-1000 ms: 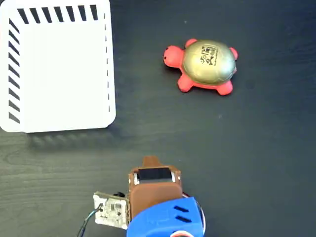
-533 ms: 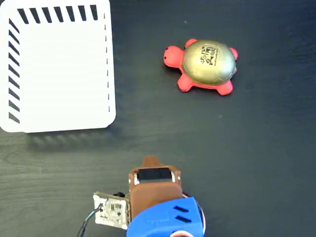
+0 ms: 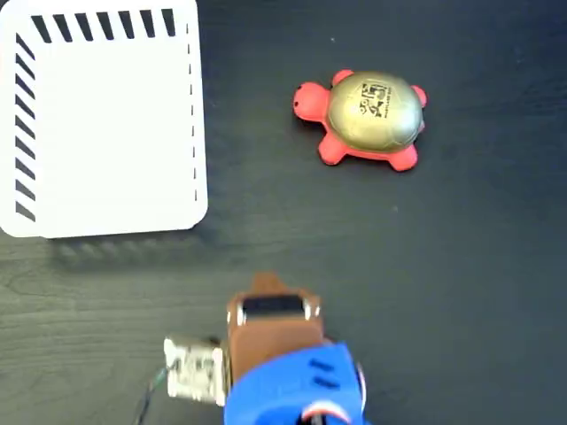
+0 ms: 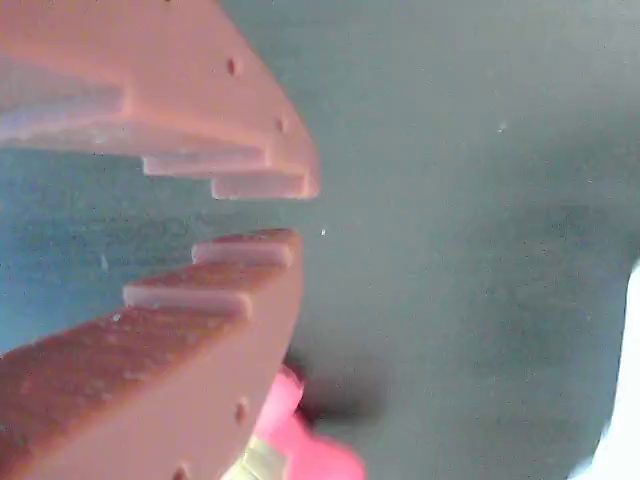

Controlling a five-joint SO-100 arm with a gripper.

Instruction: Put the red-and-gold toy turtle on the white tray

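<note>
White tray [image 3: 106, 124] bare, red-and-gold toy turtle [image 3: 365, 117] well apart on table [image 3: 461, 292]

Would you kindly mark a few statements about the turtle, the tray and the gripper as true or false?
1. The red-and-gold toy turtle lies on the dark table. True.
2. The flat white tray holds the turtle. False: nothing lies on it.
3. The brown two-finger gripper clamps the turtle. False: its jaws are slightly parted and hold nothing.
4. In the fixed view, the turtle's head points toward the tray. True.
</note>
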